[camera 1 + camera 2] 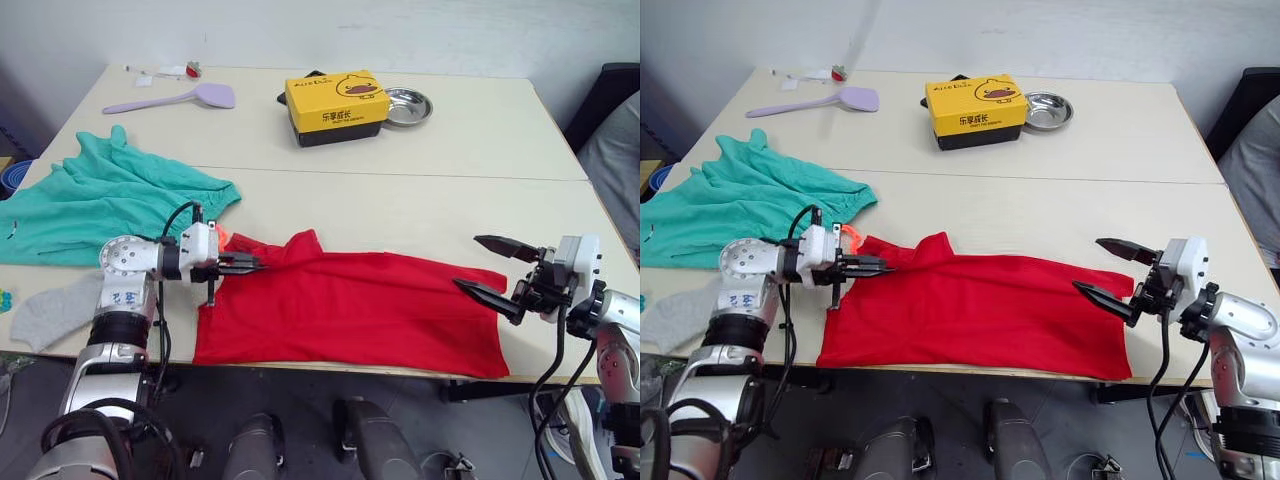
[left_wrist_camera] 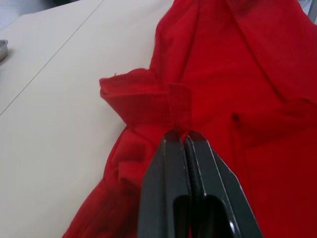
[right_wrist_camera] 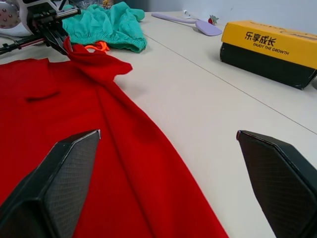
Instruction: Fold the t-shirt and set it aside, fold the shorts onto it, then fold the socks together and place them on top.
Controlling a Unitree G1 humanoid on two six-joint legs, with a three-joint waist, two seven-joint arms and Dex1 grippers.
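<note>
The red t-shirt lies spread across the table's near edge, partly folded. My left gripper is shut on the t-shirt's fabric at its left upper corner; the left wrist view shows the closed fingers pinching a red fold. My right gripper hovers wide open just past the t-shirt's right edge, holding nothing. The teal shorts lie crumpled at the left, an orange drawstring peeking out beside the t-shirt. A grey sock lies at the near left corner.
At the back stand a yellow and black box, a small metal bowl and a lilac spatula. Bare tabletop stretches between the garments and those items. A dark chair sits at the far right.
</note>
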